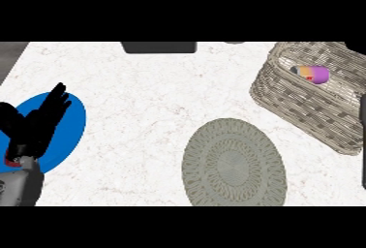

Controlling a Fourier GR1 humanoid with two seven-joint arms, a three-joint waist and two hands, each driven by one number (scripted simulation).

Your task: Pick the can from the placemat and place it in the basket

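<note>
Fingers of the black left hand (39,118) spread straight and hold nothing, over a round blue plate (71,123) at the left. Mid-counter lies the grey-green round woven placemat (234,164). Far right, the purple can (313,74) lies inside the wicker basket (300,109).

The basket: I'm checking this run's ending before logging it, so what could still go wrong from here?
The can lies on its side inside the basket, close to the near wall, so it might roll if the basket is bumped. The basket sits tilted at the counter's right side, so a knock could shift it. The left hand rests open over the blue plate; lowering it could nudge that plate. The right hand is mostly out of view.
</note>
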